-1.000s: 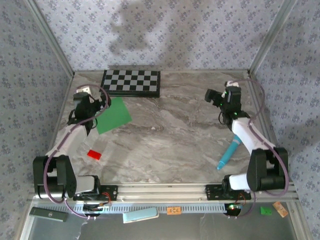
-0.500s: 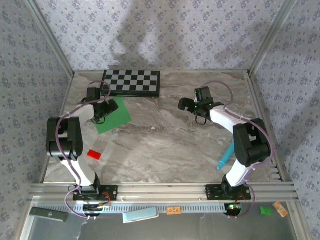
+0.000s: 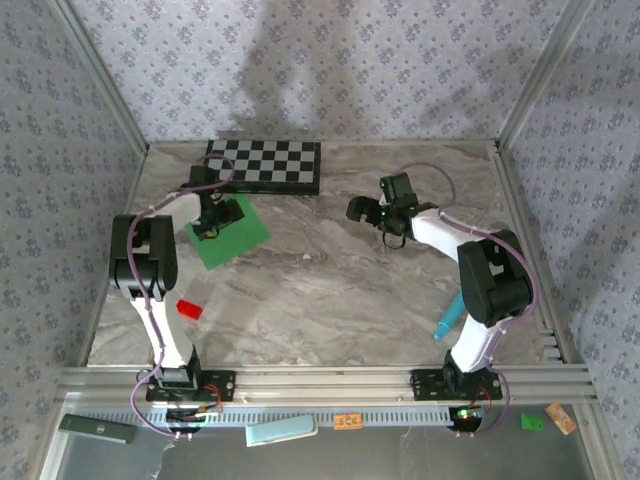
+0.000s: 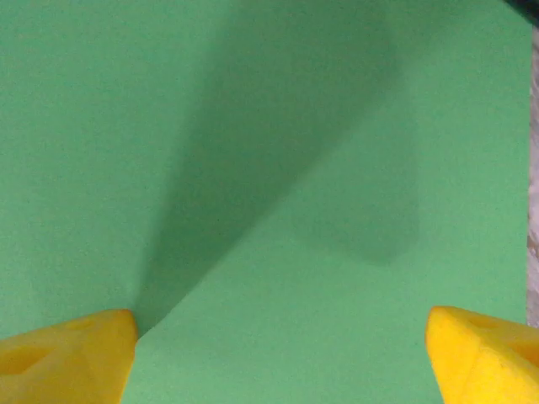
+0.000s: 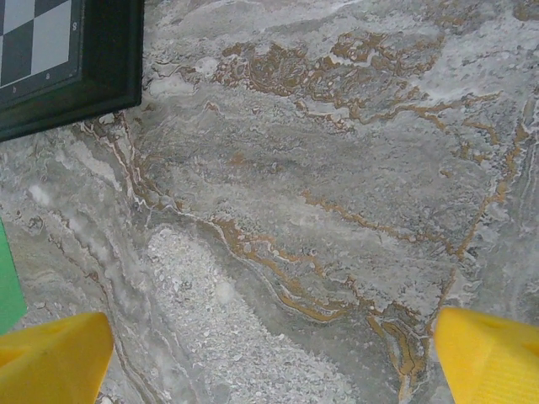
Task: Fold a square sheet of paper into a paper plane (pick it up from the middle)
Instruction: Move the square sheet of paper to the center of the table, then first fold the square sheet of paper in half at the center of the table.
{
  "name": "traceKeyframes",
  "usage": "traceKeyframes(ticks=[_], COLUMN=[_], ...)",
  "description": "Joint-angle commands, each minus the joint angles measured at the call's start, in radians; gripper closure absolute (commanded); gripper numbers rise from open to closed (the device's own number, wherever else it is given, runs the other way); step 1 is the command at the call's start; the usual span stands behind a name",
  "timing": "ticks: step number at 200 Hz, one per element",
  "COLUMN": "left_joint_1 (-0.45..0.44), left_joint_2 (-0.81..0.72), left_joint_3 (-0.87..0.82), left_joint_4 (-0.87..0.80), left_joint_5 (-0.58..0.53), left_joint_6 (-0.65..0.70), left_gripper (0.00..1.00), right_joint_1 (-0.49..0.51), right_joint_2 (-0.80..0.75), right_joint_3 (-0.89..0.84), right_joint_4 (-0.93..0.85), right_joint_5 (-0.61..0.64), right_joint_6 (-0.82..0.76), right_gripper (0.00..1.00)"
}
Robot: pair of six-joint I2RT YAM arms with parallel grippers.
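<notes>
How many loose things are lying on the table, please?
4: checkerboard at the far edge, paper under the left pincer, red block near-left, marker near-right, partly hidden.

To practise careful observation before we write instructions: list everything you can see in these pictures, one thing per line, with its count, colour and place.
square sheet of paper: one, bright green, flat on the table's far left, on the near side of the checkerboard
checkerboard: one, black and white, far edge, left of centre
block: one, red, near left, beside the left arm
marker: one, teal, near right, beside the right arm
table: one, grey-brown marble, under all of these
left gripper: one, yellow fingertips, open, over the sheet
right gripper: one, yellow fingertips, open, over bare table right of the checkerboard
</notes>
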Motion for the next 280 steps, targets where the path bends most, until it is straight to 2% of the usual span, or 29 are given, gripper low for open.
traceKeyframes(ticks=[1, 39, 91, 115, 137, 160, 180, 193, 227, 280], left_joint_1=[-0.052, -0.18, -0.46, -0.545, -0.553, -0.553, -0.553, -0.553, -0.561, -0.611], left_joint_2=[0.006, -0.075, -0.115, -0.133, -0.181, -0.242, -0.241, -0.217, -0.144, -0.048], left_joint_3=[-0.033, -0.127, -0.186, -0.185, -0.15, -0.126, -0.121, -0.109, -0.06, 0.048], left_joint_4=[-0.149, -0.175, -0.142, -0.139, -0.158, -0.18, -0.225, -0.238, -0.276, -0.403], left_joint_5=[0.002, -0.002, 0.016, -0.01, -0.01, -0.028, -0.055, -0.034, -0.021, -0.108], left_joint_6=[0.041, 0.05, 0.01, 0.029, 0.013, -0.073, -0.192, -0.22, -0.214, -0.173], left_gripper=[0.12, 0.13, 0.15, 0.15, 0.15, 0.13, 0.06, 0.0, 0.0, 0.0], right_joint_1=[0.005, 0.002, -0.007, -0.016, -0.015, 0.003, 0.039, 0.066, 0.099, 0.078], right_joint_2=[0.007, 0.009, -0.024, -0.055, -0.07, -0.072, -0.051, -0.029, 0.013, 0.02], right_joint_3=[0.028, 0.018, -0.024, -0.056, -0.059, -0.064, -0.061, -0.052, -0.037, -0.045], right_joint_4=[-0.036, -0.03, -0.023, -0.015, -0.032, -0.052, -0.053, -0.055, -0.031, -0.043], right_joint_5=[0.009, 0.017, 0.074, 0.087, 0.033, -0.104, -0.208, -0.236, -0.226, -0.17], right_joint_6=[0.006, 0.014, 0.039, 0.041, 0.022, 0.018, 0.029, 0.041, 0.1, 0.137], right_gripper=[0.0, 0.0, 0.0, 0.0, 0.08, 0.17, 0.26, 0.3, 0.29, 0.23])
